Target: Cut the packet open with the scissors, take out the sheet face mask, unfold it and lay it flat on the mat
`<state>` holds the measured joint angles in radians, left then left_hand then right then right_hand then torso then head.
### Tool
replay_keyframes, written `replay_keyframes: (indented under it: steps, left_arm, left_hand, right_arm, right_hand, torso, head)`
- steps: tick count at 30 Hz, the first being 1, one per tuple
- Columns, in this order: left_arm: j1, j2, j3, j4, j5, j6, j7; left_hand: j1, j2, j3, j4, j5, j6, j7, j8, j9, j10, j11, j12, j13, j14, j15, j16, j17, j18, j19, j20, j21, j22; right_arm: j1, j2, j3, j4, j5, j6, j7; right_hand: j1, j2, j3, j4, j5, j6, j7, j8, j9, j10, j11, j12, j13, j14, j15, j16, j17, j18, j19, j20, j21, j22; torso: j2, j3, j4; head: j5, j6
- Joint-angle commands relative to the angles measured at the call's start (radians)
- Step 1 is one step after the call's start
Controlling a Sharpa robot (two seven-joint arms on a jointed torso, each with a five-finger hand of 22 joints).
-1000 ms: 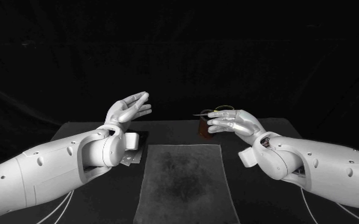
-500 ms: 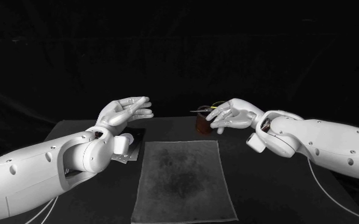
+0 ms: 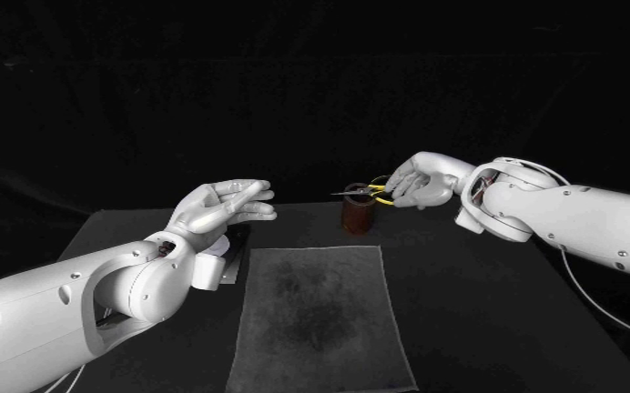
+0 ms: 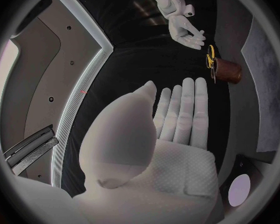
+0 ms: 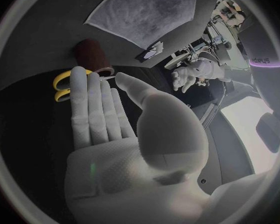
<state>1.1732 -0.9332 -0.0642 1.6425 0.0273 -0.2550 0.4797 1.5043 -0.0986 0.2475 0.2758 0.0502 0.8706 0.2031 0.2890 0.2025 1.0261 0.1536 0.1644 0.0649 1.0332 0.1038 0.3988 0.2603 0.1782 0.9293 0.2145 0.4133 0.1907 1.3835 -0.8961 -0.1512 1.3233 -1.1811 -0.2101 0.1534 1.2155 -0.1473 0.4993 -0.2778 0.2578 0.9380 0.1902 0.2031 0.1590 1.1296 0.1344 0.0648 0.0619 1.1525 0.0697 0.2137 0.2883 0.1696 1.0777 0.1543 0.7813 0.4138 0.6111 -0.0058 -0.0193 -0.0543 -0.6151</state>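
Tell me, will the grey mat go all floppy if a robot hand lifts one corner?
Probably yes: the mat looks like thin, fuzzy cloth lying flat on the table, so it should droop. It seems light; a push may wrinkle it.

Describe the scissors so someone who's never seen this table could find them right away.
Start at the grey mat on the black table. Beyond its far right corner stands a brown cylindrical holder; the scissors sit at its top, by the right hand. Only they have yellow handles.
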Motion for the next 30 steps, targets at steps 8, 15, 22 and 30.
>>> replay_keyframes:
  steps: [8, 15, 22, 30]
  left_arm:
    - [0.005, -0.001, 0.001, 0.006, -0.019, 0.033, -0.007]
    - [0.006, -0.004, 0.001, 0.006, -0.019, 0.032, -0.008]
    - [0.007, -0.003, 0.001, 0.007, -0.019, 0.035, -0.010]
    - [0.007, -0.002, 0.001, 0.006, -0.019, 0.038, -0.013]
  left_hand:
    - [-0.007, -0.012, 0.000, 0.008, 0.000, 0.005, 0.006, -0.006, -0.003, 0.005, 0.004, -0.012, -0.001, 0.001, 0.003, -0.004, 0.003, 0.004, 0.004, -0.001, 0.004, 0.000]
    - [-0.008, -0.014, 0.001, 0.008, 0.000, 0.005, 0.007, -0.007, -0.003, 0.005, 0.004, -0.015, -0.001, -0.002, 0.004, -0.007, 0.004, 0.003, 0.002, 0.000, 0.003, -0.001]
    - [-0.009, -0.015, 0.001, 0.008, 0.000, 0.004, 0.008, -0.008, -0.004, 0.006, 0.005, -0.017, -0.001, -0.004, 0.004, -0.009, 0.005, 0.003, 0.000, 0.000, 0.003, -0.002]
    - [-0.009, -0.015, 0.002, 0.008, 0.000, 0.004, 0.009, -0.008, -0.004, 0.006, 0.006, -0.018, -0.001, -0.005, 0.005, -0.009, 0.005, 0.003, -0.001, 0.001, 0.002, -0.002]
  right_arm:
    - [0.041, -0.011, 0.003, -0.006, -0.148, -0.101, -0.062]
    - [0.058, -0.023, 0.003, 0.007, -0.210, -0.079, -0.100]
    - [0.061, -0.005, 0.004, -0.006, -0.353, -0.049, -0.141]
    - [0.063, 0.026, 0.004, -0.033, -0.396, -0.035, -0.160]
  right_hand:
    - [0.235, -0.075, -0.544, 0.391, 0.031, -0.170, -0.013, -0.096, -0.014, -0.398, 0.004, -0.010, -0.004, -0.319, 0.076, -0.147, -0.134, 0.019, -0.126, 0.062, -0.377, -0.225]
    - [0.362, -0.084, -0.576, 0.573, -0.012, -0.158, -0.001, -0.087, 0.000, -0.339, 0.023, 0.006, 0.002, -0.294, 0.074, -0.113, -0.148, 0.016, -0.184, 0.103, -0.559, -0.332]
    - [0.401, -0.028, -0.519, 0.523, -0.025, -0.065, -0.012, -0.049, 0.023, -0.106, 0.016, 0.027, 0.003, -0.086, 0.023, -0.031, -0.114, 0.011, 0.168, 0.015, -0.413, -0.269]
    - [0.424, 0.004, -0.466, 0.481, -0.052, -0.014, -0.020, -0.030, 0.029, -0.032, -0.006, 0.015, 0.002, -0.003, -0.007, -0.014, -0.093, 0.006, 0.289, -0.020, -0.310, -0.209]
  torso:
    - [0.020, 0.0004, -0.0025]
    - [0.022, 0.0023, -0.0022]
    - [0.024, 0.0018, -0.0024]
    - [0.034, 0.0023, 0.0007]
  head:
    - [-0.002, 0.009]
    - [-0.001, 0.008]
    - [-0.002, 0.011]
    - [-0.007, 0.016]
